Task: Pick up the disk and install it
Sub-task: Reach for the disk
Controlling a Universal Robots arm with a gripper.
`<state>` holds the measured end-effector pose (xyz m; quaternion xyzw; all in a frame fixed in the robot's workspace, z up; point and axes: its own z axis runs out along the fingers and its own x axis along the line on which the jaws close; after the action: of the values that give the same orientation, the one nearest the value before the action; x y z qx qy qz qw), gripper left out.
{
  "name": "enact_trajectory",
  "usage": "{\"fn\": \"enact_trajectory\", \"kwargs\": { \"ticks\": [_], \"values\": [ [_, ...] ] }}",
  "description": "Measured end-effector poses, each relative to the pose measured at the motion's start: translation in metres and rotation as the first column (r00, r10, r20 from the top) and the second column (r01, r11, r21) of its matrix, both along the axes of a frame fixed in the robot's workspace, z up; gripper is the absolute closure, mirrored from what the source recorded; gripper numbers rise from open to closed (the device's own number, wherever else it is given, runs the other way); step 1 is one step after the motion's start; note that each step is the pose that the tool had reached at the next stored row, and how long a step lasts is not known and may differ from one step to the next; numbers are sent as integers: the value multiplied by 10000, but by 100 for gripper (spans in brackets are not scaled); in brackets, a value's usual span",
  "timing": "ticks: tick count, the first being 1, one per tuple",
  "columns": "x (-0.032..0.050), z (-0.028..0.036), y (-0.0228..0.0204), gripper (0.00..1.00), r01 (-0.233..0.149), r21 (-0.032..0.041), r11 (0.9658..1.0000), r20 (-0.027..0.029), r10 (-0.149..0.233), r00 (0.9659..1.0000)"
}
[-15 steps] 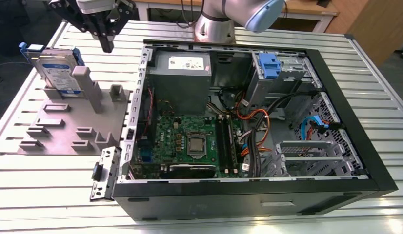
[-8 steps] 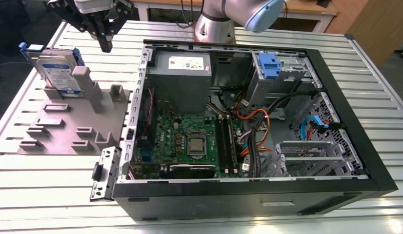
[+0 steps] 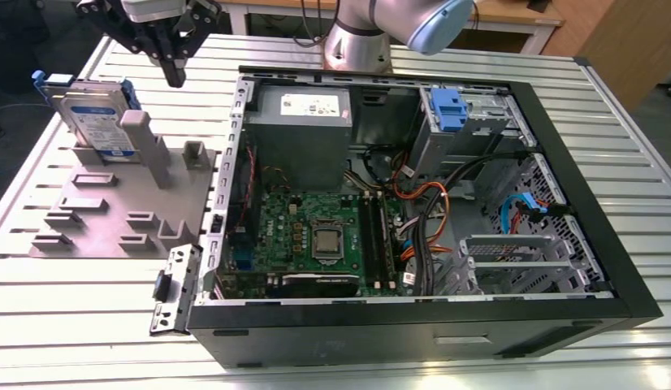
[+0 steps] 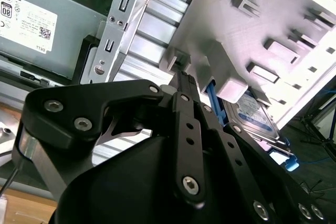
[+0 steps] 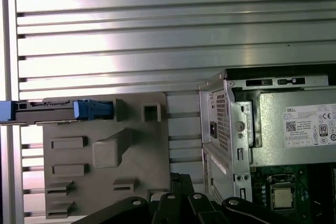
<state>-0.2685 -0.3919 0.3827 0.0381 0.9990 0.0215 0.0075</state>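
Well, one disk (image 3: pixel 94 114) stands upright in one grey holder (image 3: pixel 108 207) on the bench (image 3: pixel 75 325); one gripper (image 3: pixel 175 79) hovers near, fingers (image 4: pixel 184 85) closed, empty.

In the exterior view the hand (image 3: pixel 175 75) was cut off by the top edge, as was the arm (image 3: pixel 363 36); the disk (image 3: pixel 88 114) had its lower edge hidden in the grey fixture (image 3: pixel 119 203); in the second wrist view the hand's black links covered part of the disk (image 4: pixel 254 113); in the first wrist view the disk (image 5: pixel 42 109) showed edge-on, cut off by the picture's edge, its label unseen.
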Motion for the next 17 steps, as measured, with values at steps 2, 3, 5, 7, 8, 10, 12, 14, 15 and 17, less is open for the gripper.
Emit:
{"fn": "enact_trajectory", "kwargs": {
  "ticks": [2,3,5,7,8,10,12,14,15,17],
  "values": [
    [-16,0,0,89,0,0,10000,0,0,10000],
    [-26,0,0,89,-1,0,10000,0,1,10000],
    [-47,0,0,89,-1,0,10000,0,1,10000],
    [-60,-1,0,89,-1,0,10000,0,1,10000],
    [-63,0,0,89,-1,0,10000,-1,1,10000],
    [-65,0,0,89,-1,0,10000,0,1,10000],
    [-68,0,0,89,-1,0,10000,0,1,10000],
    [-68,0,0,89,-1,0,10000,-1,1,10000],
    [-70,0,0,89,-1,0,10000,0,1,10000],
    [-77,0,0,89,0,0,10000,0,0,10000]
  ]
}}
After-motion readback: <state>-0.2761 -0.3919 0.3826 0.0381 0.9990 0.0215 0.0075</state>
